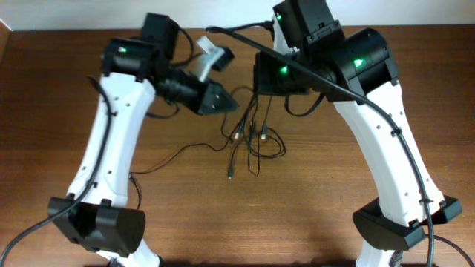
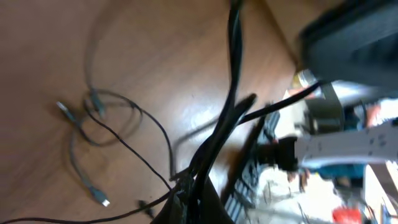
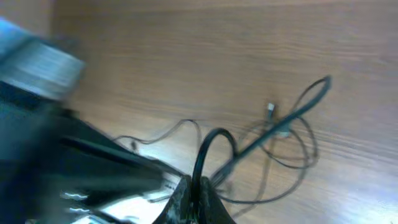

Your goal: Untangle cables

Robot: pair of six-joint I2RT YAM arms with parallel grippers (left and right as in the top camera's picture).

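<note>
Clamping the cables (image 1: 249,139), left fingers (image 2: 189,208) and right fingers (image 3: 186,206) hold strands aloft.

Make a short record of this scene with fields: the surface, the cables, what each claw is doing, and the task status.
Surface: brown wooden table
Cables: thin black cables with small metal-tipped plugs, loosely looped together mid-table between the arms; one strand trails toward the left arm's base
Left arm: left claw shut on the cables, strands fanning out from its tip
Right arm: right claw shut on the cables, one strand arching out in a loop
Status: loops overlapping, not yet separated
</note>
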